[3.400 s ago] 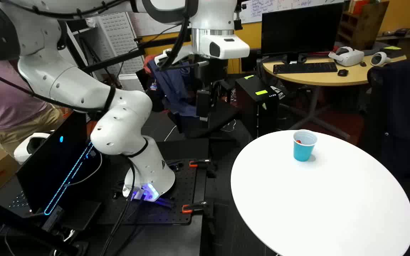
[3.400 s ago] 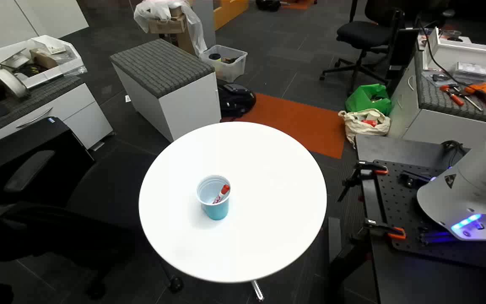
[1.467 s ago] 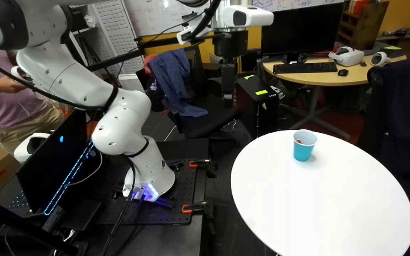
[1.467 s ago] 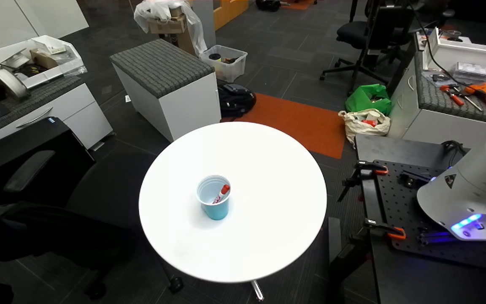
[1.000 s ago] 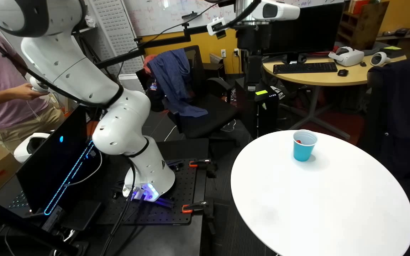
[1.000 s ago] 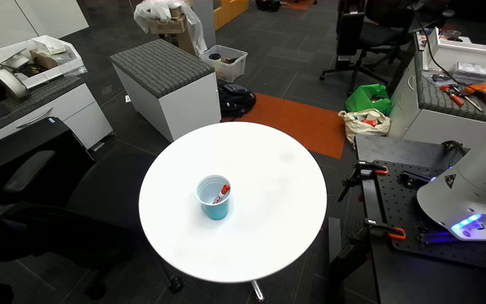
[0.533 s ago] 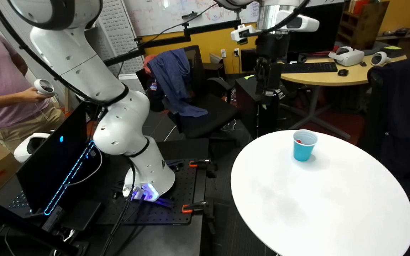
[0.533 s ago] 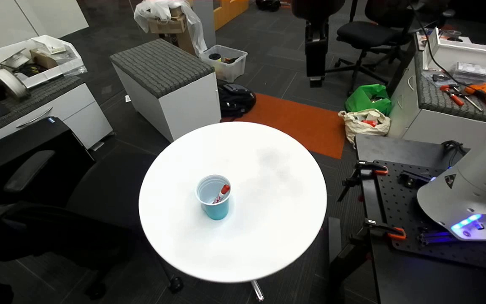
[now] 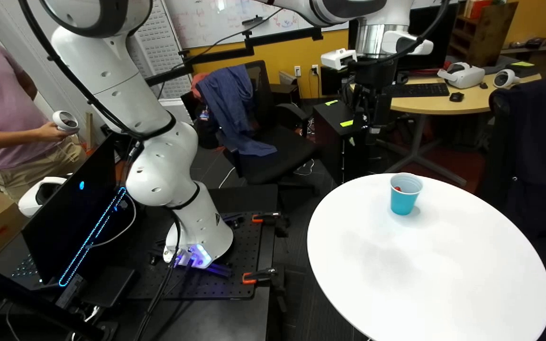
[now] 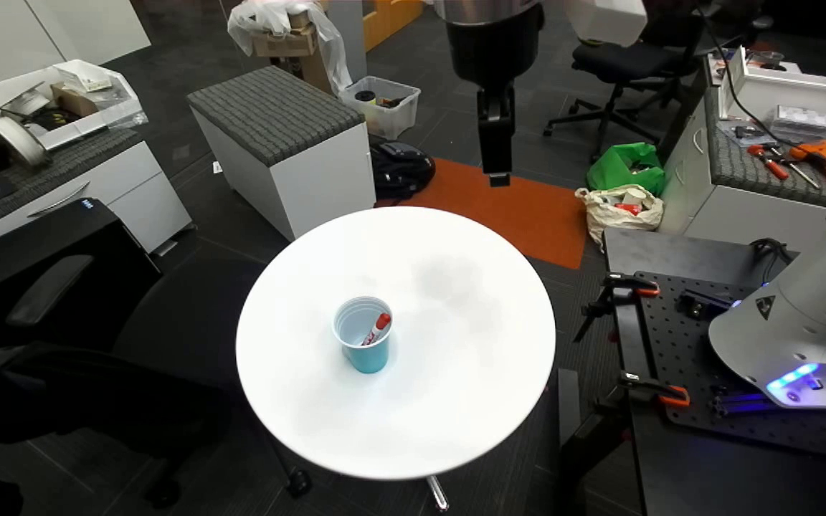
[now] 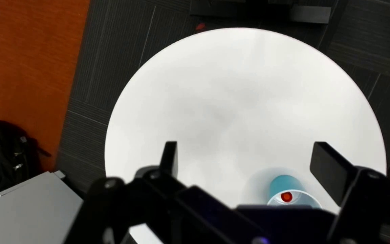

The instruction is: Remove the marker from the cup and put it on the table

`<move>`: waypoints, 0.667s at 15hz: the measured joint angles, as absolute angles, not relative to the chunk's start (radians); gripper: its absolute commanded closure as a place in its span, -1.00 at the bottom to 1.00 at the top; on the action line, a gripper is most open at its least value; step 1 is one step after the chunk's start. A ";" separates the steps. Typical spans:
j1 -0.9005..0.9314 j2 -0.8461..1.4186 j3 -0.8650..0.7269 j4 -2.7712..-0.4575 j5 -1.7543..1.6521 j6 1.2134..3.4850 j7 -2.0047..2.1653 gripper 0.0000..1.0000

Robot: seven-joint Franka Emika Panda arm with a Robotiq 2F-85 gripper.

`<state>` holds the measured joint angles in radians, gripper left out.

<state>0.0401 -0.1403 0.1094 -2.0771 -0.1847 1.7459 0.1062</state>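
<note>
1. Marker (image 10: 376, 330): you had it inside the cup (image 10: 367, 360), tilted, red cap end uppermost and close to the rim, white barrel lower down. Wrist view gave only its round red end, seen down the cup's mouth.
2. Cup: turquoise outside, paler inside. It stood upright on the round white surface (image 10: 420, 423), off-centre; in your wrist view dark linkage (image 11: 283, 222) covered part of its mouth.
3. Fingers (image 11: 170, 158): you had them wide apart, tips pointing down, with white surface showing between them. They hung above the surface, well apart from the cup and the marker. In the wrist view the cup appeared lower down than the tips, nearer the finger on the picture's right.
4. Surface: soft grey patches (image 10: 449, 283) lay across the white in both exterior views.
5. Arm (image 9: 157, 175): you had it reaching out from a base (image 9: 202, 232) lit blue, mounted on a black perforated plate (image 9: 235, 286); orange-tipped clamps (image 9: 259, 274) sat at the plate's edge.
6. At the edge of an exterior view, a pink-shirted person (image 9: 3, 104) held a white controller (image 9: 65, 121).
7. Farther back, a tan desk (image 9: 491, 102) carried a black keyboard (image 9: 417, 90), a mouse (image 9: 456, 97) and a white headset (image 9: 465, 76); blue cloth (image 9: 235, 109) hung over a dark chair (image 9: 280, 147).
</note>
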 measured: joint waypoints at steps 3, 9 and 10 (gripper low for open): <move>0.049 -0.104 0.109 -2.065 -0.185 1.761 0.106 -1.00; 0.055 -0.031 0.109 -2.030 -0.185 1.762 0.106 -1.00; 0.057 -0.031 0.109 -2.029 -0.185 1.762 0.106 -1.00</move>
<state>0.0567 -0.0309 0.1094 -2.0290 -0.1847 1.7617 0.1061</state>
